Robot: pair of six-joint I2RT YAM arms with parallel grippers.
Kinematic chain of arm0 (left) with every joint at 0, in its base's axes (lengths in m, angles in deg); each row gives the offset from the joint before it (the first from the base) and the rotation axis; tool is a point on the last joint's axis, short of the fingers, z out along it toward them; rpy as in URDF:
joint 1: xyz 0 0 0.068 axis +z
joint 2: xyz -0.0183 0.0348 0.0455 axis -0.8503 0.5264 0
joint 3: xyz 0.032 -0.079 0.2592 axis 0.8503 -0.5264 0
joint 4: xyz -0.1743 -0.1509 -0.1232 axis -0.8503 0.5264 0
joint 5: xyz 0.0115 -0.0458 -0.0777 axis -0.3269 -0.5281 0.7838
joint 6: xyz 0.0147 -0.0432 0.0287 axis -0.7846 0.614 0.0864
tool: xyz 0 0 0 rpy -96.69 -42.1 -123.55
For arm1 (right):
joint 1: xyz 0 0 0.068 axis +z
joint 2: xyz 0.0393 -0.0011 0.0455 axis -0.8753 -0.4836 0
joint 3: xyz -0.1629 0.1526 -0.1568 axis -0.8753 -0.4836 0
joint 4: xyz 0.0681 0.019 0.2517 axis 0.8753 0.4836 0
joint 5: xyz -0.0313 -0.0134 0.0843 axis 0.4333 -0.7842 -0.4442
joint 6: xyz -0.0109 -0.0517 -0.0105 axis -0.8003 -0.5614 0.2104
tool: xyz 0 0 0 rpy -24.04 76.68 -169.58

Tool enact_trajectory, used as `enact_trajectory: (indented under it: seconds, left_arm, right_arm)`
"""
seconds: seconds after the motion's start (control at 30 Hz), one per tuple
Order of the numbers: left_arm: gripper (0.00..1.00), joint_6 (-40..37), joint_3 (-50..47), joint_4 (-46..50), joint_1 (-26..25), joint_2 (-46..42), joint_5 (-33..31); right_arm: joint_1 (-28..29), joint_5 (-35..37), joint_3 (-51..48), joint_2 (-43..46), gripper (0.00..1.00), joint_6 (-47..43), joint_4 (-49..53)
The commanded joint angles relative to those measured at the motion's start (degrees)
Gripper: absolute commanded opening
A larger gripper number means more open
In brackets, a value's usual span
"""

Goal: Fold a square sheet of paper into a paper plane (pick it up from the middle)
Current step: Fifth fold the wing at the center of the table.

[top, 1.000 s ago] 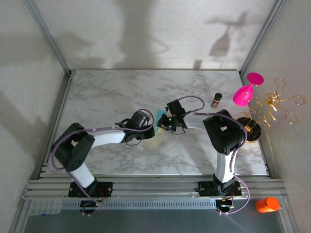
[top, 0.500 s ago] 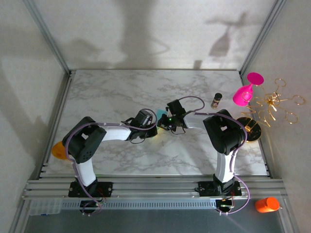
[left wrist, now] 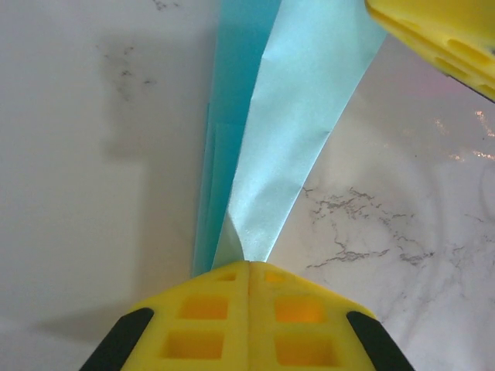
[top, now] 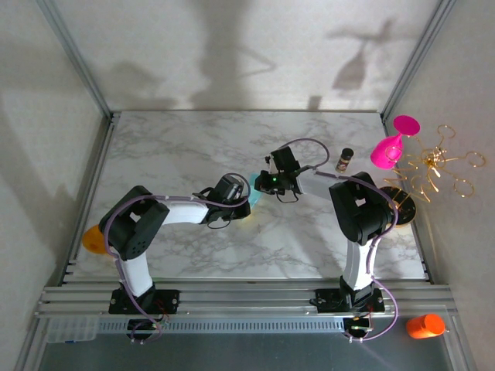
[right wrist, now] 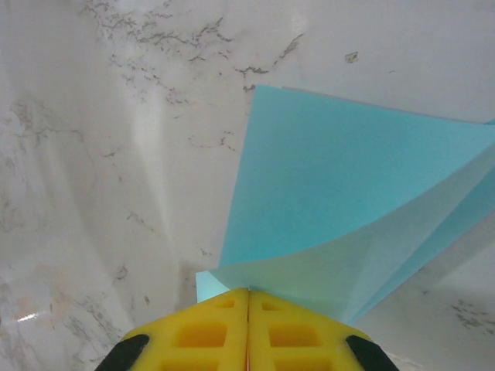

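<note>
Pinching of a thin teal-blue folded sheet of paper (top: pixel 254 188) is noted from both sides, approx. at ctr of the white marbled table top (top: pixel 170 147). Left gripper (top: pixel 244 199): its yellow foam fingers (left wrist: pixel 201 325) are pressed together, w/ the narrow end of the paper clamped btwn the tips. From there the sheet is fanned outward in layers, a darker teal strip on one side and a paler, creased flap on the other. Right gripper (top: pixel 265 184): jaws likewise closed tight, an edge of the sheet nipped btwn them. In the right wrist view a flat teal panel is spread out, w/ a curved lighter layer lifted over it. Whether the sheet is resting on the marble cannot be told. The two grippers are set close together, the paper bridged btwn them. By the table's right edge a bright pink goblet (top: pixel 390 147) is seen tilted, w/ a small dark-capped jar (top: pixel 344 159) near it and a gold wire stand w/ rings (top: pixel 437 166) just beside it. An orange cylinder (top: pixel 424 326) is noted at the front right corner.
</note>
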Motion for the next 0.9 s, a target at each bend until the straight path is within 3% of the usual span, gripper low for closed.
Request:
enact_trajectory:
  seconds: [0.0, 0.43, 0.87]
  left_arm:
    - [0.0, -1.0, -0.9, 4.8, 0.5, 0.7, -1.0]
    - [0.0, -2.4, -1.6, 5.3, 0.8, 1.2, 0.0]
    - [0.0, -4.9, -2.1, 8.4, 0.9, -1.1, 0.1]
  right_arm:
    - [0.2, -1.6, -1.1, 1.4, 0.09, -2.8, -0.4]
    - [-0.7, -0.3, 4.3, -5.5, 0.09, -7.2, 2.3]
    - [-1.0, 3.5, 3.4, -8.2, 0.09, -6.7, 4.7]
